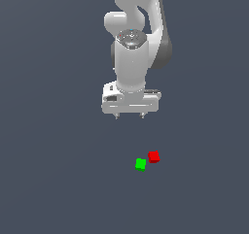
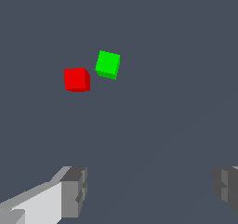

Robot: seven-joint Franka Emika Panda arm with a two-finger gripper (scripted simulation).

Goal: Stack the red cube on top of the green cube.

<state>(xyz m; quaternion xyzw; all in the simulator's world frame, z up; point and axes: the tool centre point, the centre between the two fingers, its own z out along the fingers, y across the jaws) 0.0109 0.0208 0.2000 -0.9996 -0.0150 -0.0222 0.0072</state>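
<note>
The claw (image 1: 129,116) hangs spread wide and empty above the dark surface (image 1: 53,170), while the red cube (image 1: 154,156) lies just beside the green cube (image 1: 140,164), on its exterior-view right, both apart from the claw.

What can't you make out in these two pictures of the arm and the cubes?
- Arm base: cut off by the top edge of the exterior view.
- Gripper: in the wrist view only parts of two fingers show, cropped by the edges.
- Gap between red cube and green cube: too small in the exterior view to tell; the wrist view shows them apart.
- Cubes' undersides: hidden in both views.
</note>
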